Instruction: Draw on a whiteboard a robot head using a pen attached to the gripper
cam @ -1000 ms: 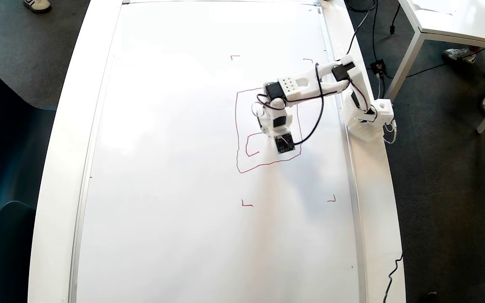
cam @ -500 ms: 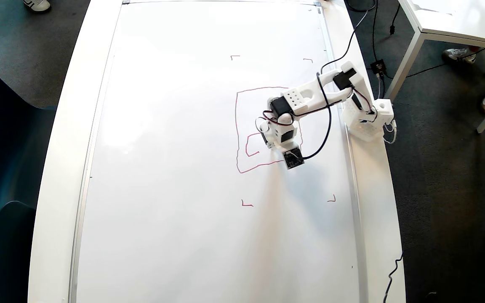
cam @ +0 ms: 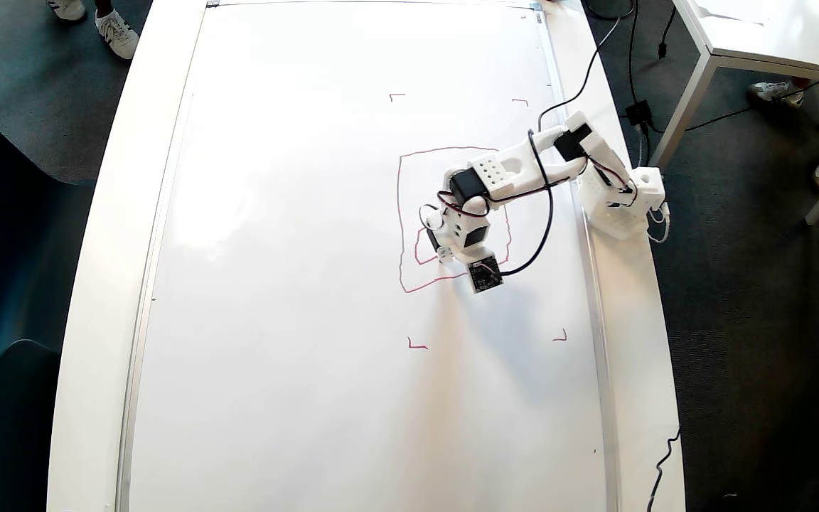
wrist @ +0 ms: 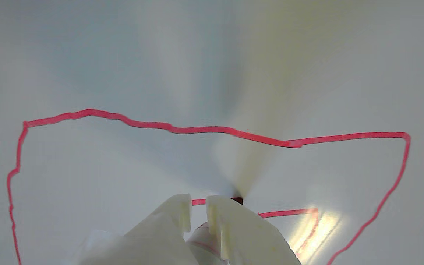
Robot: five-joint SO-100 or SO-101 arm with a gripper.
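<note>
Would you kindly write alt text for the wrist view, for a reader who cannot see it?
The gripper holds a pen whose tip meets the glossy whiteboard on a short red line. That line lies inside the wobbly red outline of the robot head.

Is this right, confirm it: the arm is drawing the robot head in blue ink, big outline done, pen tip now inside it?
Not quite: the ink is red, not blue. The wrist view shows the robot head outline in red on the whiteboard, with the pen tip inside it, ahead of the gripper.
</note>
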